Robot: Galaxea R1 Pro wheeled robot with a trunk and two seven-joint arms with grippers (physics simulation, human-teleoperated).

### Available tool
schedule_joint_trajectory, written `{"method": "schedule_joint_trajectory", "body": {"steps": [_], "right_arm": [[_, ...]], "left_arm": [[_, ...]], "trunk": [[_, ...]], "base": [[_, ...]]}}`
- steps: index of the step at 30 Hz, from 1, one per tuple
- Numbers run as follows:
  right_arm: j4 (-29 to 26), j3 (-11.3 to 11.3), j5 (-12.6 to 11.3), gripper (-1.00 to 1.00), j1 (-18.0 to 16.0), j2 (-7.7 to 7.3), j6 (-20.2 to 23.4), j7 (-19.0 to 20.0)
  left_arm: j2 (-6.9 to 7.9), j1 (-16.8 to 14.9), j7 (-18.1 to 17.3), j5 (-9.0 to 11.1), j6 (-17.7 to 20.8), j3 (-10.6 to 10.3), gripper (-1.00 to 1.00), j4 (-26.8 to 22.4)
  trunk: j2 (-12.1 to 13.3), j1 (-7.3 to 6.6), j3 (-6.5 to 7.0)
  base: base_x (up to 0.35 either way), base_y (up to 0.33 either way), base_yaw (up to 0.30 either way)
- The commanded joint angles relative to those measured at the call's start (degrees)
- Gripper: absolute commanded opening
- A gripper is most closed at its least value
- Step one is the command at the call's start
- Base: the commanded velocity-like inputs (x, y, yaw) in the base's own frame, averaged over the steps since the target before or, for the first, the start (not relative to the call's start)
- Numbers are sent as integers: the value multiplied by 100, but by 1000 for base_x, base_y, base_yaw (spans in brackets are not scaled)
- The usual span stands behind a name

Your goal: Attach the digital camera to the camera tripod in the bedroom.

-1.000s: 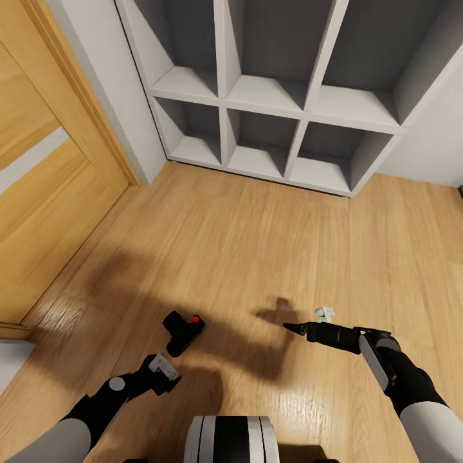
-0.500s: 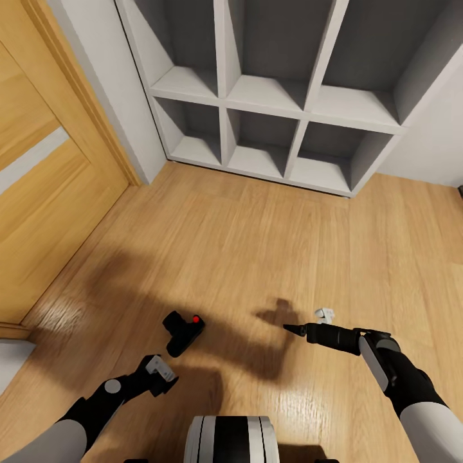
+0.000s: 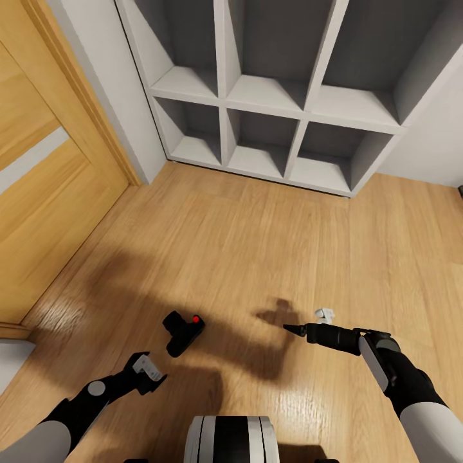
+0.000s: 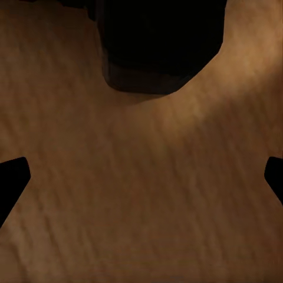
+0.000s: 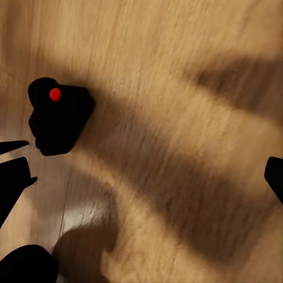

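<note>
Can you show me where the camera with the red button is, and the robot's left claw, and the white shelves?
digital camera (image 3: pixel 182 332), head view, on its black body.
left claw (image 3: pixel 145 366), head view, between its fingertips.
white shelves (image 3: pixel 299 109), head view, on a middle shelf board's front edge.

A room in a home, probably a bedroom corner.
Light wood floor (image 3: pixel 257 244), an open white cubby shelf (image 3: pixel 276 96) against pale walls, and a wooden door (image 3: pixel 45 186).

Light wood plank floor (image 3: pixel 257 238), shadowed near centre; white cubby shelf (image 3: pixel 283 96) against grey wall (image 3: pixel 106 83); wooden door (image 3: pixel 45 167) alongside.
</note>
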Motion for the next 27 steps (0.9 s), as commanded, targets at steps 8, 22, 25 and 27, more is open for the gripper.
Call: {"method": "schedule_joint_trajectory", "body": {"steps": [8, 22, 25, 27], "right_arm": [[-1, -6, -22, 100, -2, 7, 38, 6], [-1, -6, -20, 100, -2, 9, 38, 6], [23, -6, -26, 100, -2, 9, 38, 6], [37, -6, -28, 100, -2, 9, 38, 6]], "left_arm": [[48, -2, -10, -42, -344, -26, 100, 13], [58, -2, -15, -49, -651, -22, 100, 209], [56, -2, -9, -37, -654, -18, 100, 219], [56, -2, -7, -5, -651, -16, 100, 225]], "trunk": [[-1, -1, -3], [-1, -1, -3], [-1, -1, -3], [-1, -1, -3]], "base": [[0, 0, 0], [0, 0, 0], [0, 0, 0], [0, 0, 0]]}}
